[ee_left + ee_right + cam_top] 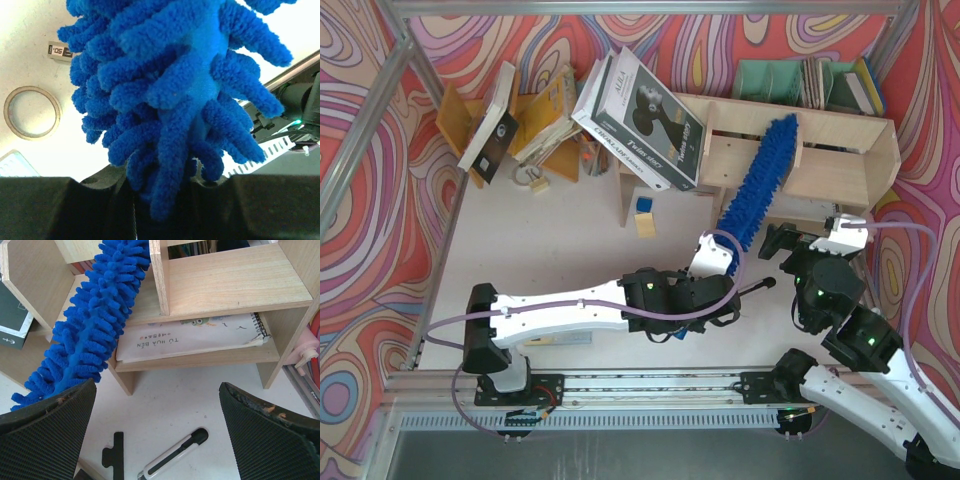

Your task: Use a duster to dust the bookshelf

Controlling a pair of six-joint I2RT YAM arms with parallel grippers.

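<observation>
left pincer point(720, 250) clamped on near end of duster point(760, 180), fluffy head slanting up and far-right, tip against upper tier of bookshelf point(840, 160) beside an upright divider. right pincer point(160, 430) spread wide, holding nothing, over counter point(190, 390) just near of bookshelf's lower tier, where a spiral notebook point(190, 337) lies flat. utility knife point(175, 454) on counter under right pincer

Bright even light, soft shadows, overexposed left wrist background, sharp focus
</observation>
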